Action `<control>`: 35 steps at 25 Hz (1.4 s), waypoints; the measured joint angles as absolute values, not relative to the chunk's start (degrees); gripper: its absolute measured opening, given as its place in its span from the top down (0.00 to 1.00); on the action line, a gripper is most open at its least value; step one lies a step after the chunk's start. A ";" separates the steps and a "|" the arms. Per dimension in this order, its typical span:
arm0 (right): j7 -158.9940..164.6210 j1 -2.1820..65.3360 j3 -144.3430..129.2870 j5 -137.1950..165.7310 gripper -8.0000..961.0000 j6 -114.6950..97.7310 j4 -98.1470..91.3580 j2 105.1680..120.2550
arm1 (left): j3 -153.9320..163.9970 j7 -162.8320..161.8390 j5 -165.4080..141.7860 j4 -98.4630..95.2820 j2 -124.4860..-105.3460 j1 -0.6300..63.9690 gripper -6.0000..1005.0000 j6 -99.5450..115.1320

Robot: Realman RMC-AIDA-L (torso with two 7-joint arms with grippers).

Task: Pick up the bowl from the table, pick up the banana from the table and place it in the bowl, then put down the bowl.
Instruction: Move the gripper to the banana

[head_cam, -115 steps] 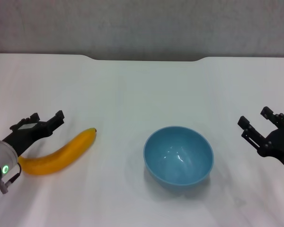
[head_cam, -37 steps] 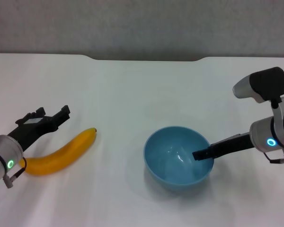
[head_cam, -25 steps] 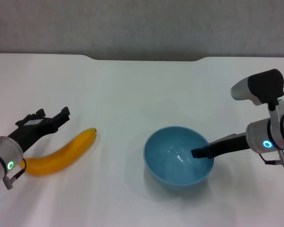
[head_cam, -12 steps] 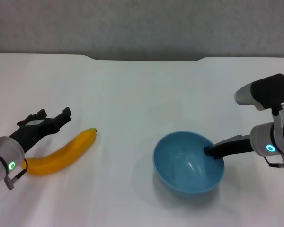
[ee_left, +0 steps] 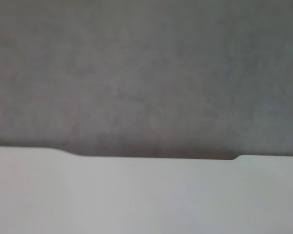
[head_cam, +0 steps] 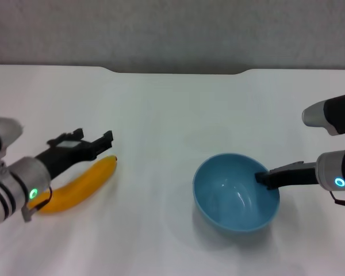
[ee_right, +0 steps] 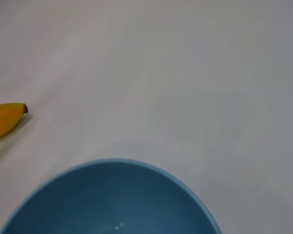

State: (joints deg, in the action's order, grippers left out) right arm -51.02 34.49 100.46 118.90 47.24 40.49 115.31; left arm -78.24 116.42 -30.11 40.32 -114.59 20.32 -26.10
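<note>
The right gripper (head_cam: 264, 177) was clamped on the right rim of the light-blue bowl (head_cam: 233, 195), over the white table (head_cam: 161, 115). The left gripper (head_cam: 95, 144) hovered with fingers spread, holding nothing, just above the banana (head_cam: 83, 183), which lay on the table's left side.

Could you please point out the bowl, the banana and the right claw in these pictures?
bowl (head_cam: 233, 198): head view, inner wall.
banana (head_cam: 83, 185): head view, middle of the peel.
right claw (head_cam: 263, 179): head view, fingertips at the bowl's rim.
</note>
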 joint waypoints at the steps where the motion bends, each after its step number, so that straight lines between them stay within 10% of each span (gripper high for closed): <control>1: -51.02 34.38 100.45 118.90 0.95 47.23 40.72 115.31 | -78.06 112.61 -33.42 42.52 -114.19 19.98 0.25 -24.39; 14: -51.07 34.19 100.46 118.92 0.96 47.19 40.87 115.31 | -84.10 61.44 -84.74 51.01 -108.86 22.95 0.26 -32.38; 35: -50.65 34.11 100.46 118.92 0.96 48.24 43.26 115.30 | -92.89 48.19 -137.96 56.60 -115.29 26.67 0.28 -46.54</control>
